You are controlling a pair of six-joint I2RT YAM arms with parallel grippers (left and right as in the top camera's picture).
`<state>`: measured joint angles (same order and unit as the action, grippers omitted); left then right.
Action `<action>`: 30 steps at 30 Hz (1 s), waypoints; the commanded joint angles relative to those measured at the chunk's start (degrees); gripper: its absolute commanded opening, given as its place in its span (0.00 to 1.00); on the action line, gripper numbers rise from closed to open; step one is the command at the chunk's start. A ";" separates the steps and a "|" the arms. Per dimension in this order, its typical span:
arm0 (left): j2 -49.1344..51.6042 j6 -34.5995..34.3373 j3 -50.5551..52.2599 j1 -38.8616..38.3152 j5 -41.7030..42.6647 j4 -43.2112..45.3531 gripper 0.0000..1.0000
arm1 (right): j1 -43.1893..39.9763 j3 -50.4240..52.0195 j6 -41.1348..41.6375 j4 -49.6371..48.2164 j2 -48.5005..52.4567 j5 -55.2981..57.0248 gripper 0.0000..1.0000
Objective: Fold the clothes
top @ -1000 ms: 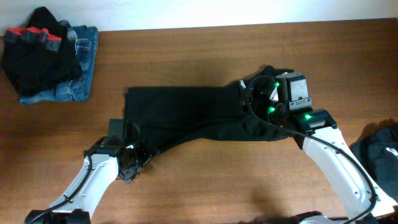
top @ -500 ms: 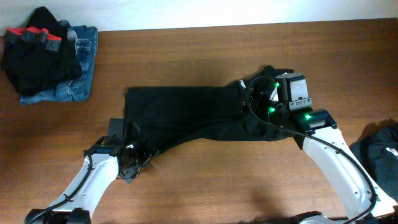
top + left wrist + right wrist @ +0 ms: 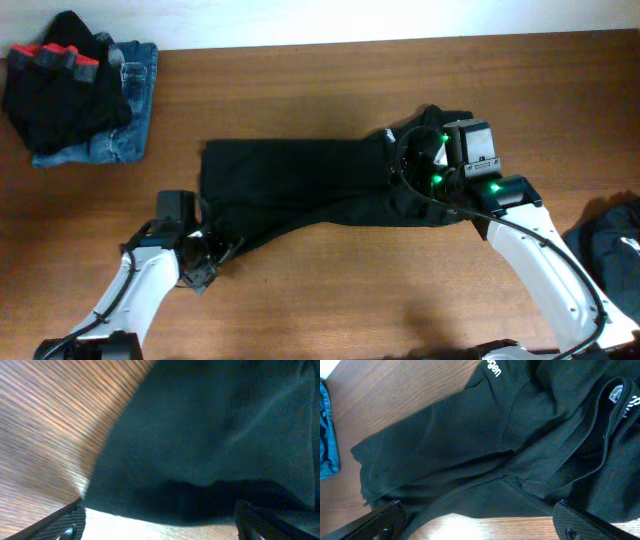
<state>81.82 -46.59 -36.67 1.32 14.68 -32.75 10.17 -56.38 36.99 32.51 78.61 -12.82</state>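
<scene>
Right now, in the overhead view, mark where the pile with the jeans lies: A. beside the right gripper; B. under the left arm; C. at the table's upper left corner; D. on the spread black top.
C: the pile sits at the upper left corner of the table, well apart from the top.

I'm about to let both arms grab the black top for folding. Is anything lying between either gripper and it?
Nothing visible does. The open left gripper is at the lower-left edge of the black top and the open right gripper hangs over its neck end. The clothes pile and the dark garment at the right edge lie apart.
</scene>
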 commanded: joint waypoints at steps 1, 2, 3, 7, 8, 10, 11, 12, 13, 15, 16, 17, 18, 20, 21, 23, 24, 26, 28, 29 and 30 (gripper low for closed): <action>1.86 2.47 1.07 2.36 -2.05 -0.46 0.95 | 0.37 -0.42 -0.81 -0.09 0.35 -0.07 0.99; 1.86 2.54 1.07 2.84 -2.08 -0.46 0.95 | 0.37 -0.42 -0.81 -0.09 0.35 -0.07 0.99; 1.86 2.54 1.07 3.28 -2.08 -0.46 0.95 | 0.37 -0.42 -0.81 -0.09 0.35 -0.07 0.99; 1.86 2.78 1.07 4.20 -2.05 -0.37 0.80 | 0.37 -0.42 -0.81 -0.09 0.35 -0.07 0.98; 1.86 3.02 1.07 4.20 -2.03 -0.39 0.78 | 0.37 -0.42 -0.81 -0.09 0.35 -0.07 0.99; 1.86 3.48 1.07 4.20 -2.01 -0.50 0.75 | 0.37 -0.42 -0.81 -0.11 0.35 -0.07 0.98; 1.86 3.89 1.07 4.20 -1.68 -0.50 0.75 | 0.37 -0.42 -0.81 -0.11 0.35 -0.07 0.99; 1.86 4.02 1.07 4.20 -1.31 -0.48 0.75 | 0.37 -0.42 -0.79 -0.11 0.35 -0.07 0.99; 1.86 4.02 1.07 4.20 -0.66 -0.48 0.72 | 0.37 -0.42 -0.79 -0.11 0.35 -0.07 0.99; 1.86 4.02 1.07 4.20 0.13 -0.42 0.66 | 0.37 -0.42 -0.81 -0.11 0.35 -0.07 0.99; 1.86 4.02 1.07 4.20 0.13 -0.42 0.60 | 0.37 -0.42 -0.81 -0.11 0.35 -0.07 0.99; 1.86 4.02 1.07 4.20 0.13 -0.42 0.55 | 0.37 -0.42 -0.81 -0.11 0.35 -0.07 0.99; 1.86 4.02 1.07 4.22 0.13 -0.42 0.46 | 0.37 -0.42 -0.81 -0.11 0.35 -0.07 0.99; 1.86 4.02 1.07 4.20 0.13 -0.31 0.27 | 0.37 -0.42 -0.81 -0.11 0.35 -0.07 0.99; 1.86 4.02 1.07 4.20 0.13 -0.28 0.20 | 0.37 -0.42 -0.81 -0.11 0.35 -0.07 0.99; 1.86 4.04 1.05 4.20 0.22 -0.28 0.10 | 0.37 -0.42 -0.81 -0.11 0.35 -0.07 0.99; 1.86 4.50 1.05 4.20 0.63 -0.28 0.08 | 0.37 -0.42 -0.81 -0.11 0.35 -0.07 0.99; 1.84 6.34 0.87 4.20 1.01 -0.28 0.02 | 0.37 -0.42 -0.81 -0.11 0.35 -0.04 0.99; 1.79 7.72 0.55 4.20 1.01 -0.70 0.01 | 0.37 -0.42 -0.81 -0.11 0.35 -0.04 0.99; 1.73 7.74 0.22 4.20 1.01 -1.22 0.01 | 0.37 -0.42 -0.83 -0.11 0.35 -0.04 0.99; 1.68 7.74 -0.22 4.20 1.01 -1.95 0.01 | 0.37 -0.42 -0.83 -0.13 0.35 -0.02 0.99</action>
<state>83.15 -41.10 -36.16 5.28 14.83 -33.63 10.17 -56.38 36.93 32.58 78.61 -12.82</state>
